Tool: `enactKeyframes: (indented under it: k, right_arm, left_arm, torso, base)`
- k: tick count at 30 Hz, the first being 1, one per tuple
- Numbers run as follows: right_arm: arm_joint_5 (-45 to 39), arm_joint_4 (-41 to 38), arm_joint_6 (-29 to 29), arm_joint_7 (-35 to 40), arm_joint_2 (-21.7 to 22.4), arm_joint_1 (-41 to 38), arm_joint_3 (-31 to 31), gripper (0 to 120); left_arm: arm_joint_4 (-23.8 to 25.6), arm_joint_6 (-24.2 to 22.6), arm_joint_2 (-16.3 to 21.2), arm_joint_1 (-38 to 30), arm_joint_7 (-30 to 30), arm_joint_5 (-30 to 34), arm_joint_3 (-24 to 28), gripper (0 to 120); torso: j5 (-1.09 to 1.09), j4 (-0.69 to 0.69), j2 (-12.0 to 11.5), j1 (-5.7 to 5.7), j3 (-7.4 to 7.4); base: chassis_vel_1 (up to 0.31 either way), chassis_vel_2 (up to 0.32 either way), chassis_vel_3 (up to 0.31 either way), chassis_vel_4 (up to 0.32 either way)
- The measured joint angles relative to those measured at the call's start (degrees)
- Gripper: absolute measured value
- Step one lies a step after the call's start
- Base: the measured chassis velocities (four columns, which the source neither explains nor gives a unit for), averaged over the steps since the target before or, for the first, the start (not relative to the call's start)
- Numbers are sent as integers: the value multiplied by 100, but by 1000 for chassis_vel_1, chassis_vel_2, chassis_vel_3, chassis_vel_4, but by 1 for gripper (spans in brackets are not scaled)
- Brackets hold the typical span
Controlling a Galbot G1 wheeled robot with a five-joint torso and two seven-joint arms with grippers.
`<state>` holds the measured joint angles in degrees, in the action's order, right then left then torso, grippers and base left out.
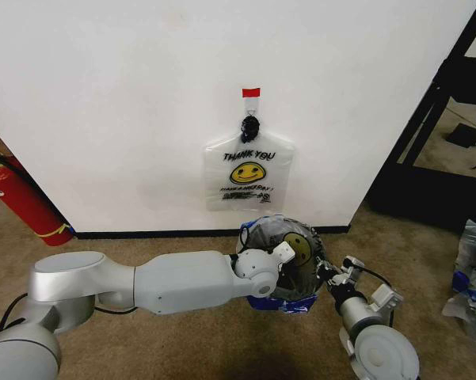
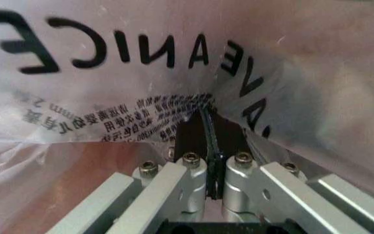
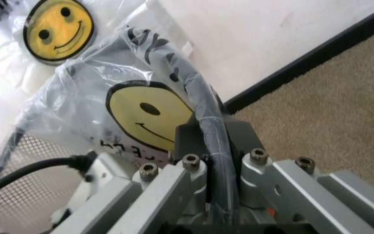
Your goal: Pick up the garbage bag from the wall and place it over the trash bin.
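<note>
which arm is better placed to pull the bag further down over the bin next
Probably right. The right gripper is pinched on the trash bin rim with the garbage bag film wrapped over it, at the bin's open side. The left gripper also pinches film, but its arm stretches across the front.

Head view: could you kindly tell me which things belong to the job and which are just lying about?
Job: translucent white smiley plastic bag stretched over round black mesh bin; left gripper, right gripper, jaws shut on it; white wall.
Lying about: red fire extinguisher; clear sack of bottles; second smiley bag hanging on black hook.
</note>
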<state>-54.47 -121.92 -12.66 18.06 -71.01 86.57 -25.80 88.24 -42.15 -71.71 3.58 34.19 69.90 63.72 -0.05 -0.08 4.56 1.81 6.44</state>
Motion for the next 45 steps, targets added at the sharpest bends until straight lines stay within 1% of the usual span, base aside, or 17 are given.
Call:
enactKeyframes:
  k: [4,6,10,12,18,33,38,43,45]
  right_arm:
    - [234,20,67,-125,-12,46,66,1]
    - [260,22,73,-141,-21,50,76,1]
    - [287,-30,77,-168,-31,88,113,1]
    - [281,-56,77,-170,-30,100,122,1]
    - [276,30,79,-200,-67,85,182,1]
    - [278,59,92,-187,-186,55,308,1]
    - [280,63,93,-189,-172,46,304,1]
    - [272,145,111,-185,-137,-5,273,1]
    - [261,205,133,-157,-137,-58,250,1]
  left_arm:
    - [-145,0,-118,-86,-1,100,216,0]
    - [-176,1,-137,-91,-10,101,244,0]
    - [-466,1,-220,-93,-274,-119,372,0]
    - [-562,1,-258,-59,-313,-155,367,0]
    - [-655,2,-363,-32,-323,-84,311,0]
    - [-830,2,-409,81,-350,-96,382,0]
    - [-811,2,-382,78,-356,-107,374,0]
    - [-622,2,-291,27,-335,-41,308,0]
    - [-448,2,-228,-34,-291,52,276,0]
  torso:
    - [0,0,0,0,0]
    - [0,0,0,0,0]
    - [0,0,0,0,0]
    - [0,0,0,0,0]
    - [0,0,0,0,0]
    - [0,0,0,0,0]
    - [0,-1,0,0,0]
    - [0,0,0,0,0]
    - [0,-1,0,0,0]
  base:
    - [0,0,0,0]
    - [0,0,0,0]
    - [0,0,0,0]
    - [0,0,0,0]
    - [0,0,0,0]
    - [0,0,0,0]
    - [0,0,0,0]
    - [0,0,0,0]
    - [0,0,0,0]
